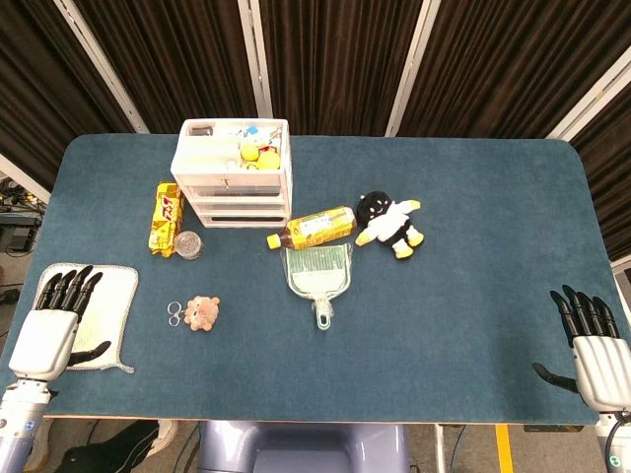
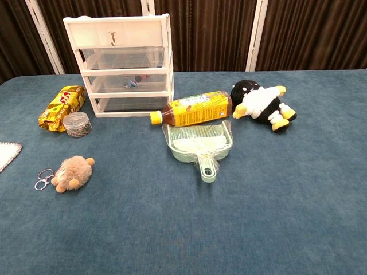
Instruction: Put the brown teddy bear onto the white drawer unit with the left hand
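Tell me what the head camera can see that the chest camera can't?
Only the head view shows both robot hands, the left hand held over a white cloth and the right hand open at the table edge, plus the small toys on top of the white drawer unit. The chest view shows the drawer fronts more clearly. Both show the brown teddy bear, the tea bottle, the dustpan and the black plush.

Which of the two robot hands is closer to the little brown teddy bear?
The left robot hand. It is held over a white cloth near the brown teddy bear. The right robot hand is at the table's far opposite edge, well away from the bear.
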Controlling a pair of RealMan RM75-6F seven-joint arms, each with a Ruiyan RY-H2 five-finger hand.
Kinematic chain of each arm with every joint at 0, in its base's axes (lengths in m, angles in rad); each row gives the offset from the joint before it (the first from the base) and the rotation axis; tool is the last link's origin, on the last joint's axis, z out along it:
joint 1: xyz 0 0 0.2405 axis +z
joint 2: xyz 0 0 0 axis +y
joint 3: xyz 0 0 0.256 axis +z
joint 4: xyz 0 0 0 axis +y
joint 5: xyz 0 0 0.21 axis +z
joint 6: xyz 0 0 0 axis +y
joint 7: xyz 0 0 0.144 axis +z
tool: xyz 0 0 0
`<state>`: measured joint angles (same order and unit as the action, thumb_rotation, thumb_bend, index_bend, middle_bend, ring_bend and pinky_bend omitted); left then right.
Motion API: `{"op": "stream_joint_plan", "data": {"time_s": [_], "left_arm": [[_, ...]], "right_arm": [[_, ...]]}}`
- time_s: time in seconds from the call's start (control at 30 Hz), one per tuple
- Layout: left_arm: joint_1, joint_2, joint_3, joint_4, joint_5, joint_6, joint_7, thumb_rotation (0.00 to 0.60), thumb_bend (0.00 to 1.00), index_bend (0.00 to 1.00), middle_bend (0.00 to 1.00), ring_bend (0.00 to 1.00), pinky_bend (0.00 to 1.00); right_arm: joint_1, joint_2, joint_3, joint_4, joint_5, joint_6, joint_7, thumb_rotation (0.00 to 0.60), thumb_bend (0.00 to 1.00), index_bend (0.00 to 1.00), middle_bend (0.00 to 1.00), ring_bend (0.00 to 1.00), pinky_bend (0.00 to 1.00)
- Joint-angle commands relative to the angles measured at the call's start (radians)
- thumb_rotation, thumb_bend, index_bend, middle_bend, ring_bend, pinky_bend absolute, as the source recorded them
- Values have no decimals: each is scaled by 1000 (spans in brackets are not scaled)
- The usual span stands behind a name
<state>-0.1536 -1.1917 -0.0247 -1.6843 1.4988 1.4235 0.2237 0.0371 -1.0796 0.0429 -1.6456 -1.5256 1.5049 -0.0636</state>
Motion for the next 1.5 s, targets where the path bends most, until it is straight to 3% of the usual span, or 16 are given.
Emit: {"op": "stream_joint_plan", "data": {"time_s": [0.03, 1.13, 1.4, 1.43, 1.5], "left_arm": [[0, 0, 0, 0, -1, -1, -1, 600, 63, 0, 0, 0, 0], [-7, 2, 4, -13, -11, -21, 6, 600, 61, 0, 0, 0, 0], [-33, 1, -17, -41, -27, -45, 51, 600, 62, 0, 0, 0, 1], [-37, -1, -21, -44, -31, -48, 57, 600, 70, 1, 27, 18, 30], [-48, -5, -36, -48, -43, -53, 78, 600, 101, 22, 172, 144, 143]], "right_arm": [[0, 0, 0, 0, 0, -1, 0, 600, 0, 0, 0, 0, 0], [0, -1, 1, 6, 0, 2, 15, 600, 0, 0, 0, 0, 0], [2, -1, 1, 6, 2, -4, 14, 600, 0, 0, 0, 0, 0], [2, -1, 0, 6, 1, -3, 15, 600, 0, 0, 0, 0, 0], [2, -1, 1, 6, 0, -2, 16, 600, 0, 0, 0, 0, 0]]}}
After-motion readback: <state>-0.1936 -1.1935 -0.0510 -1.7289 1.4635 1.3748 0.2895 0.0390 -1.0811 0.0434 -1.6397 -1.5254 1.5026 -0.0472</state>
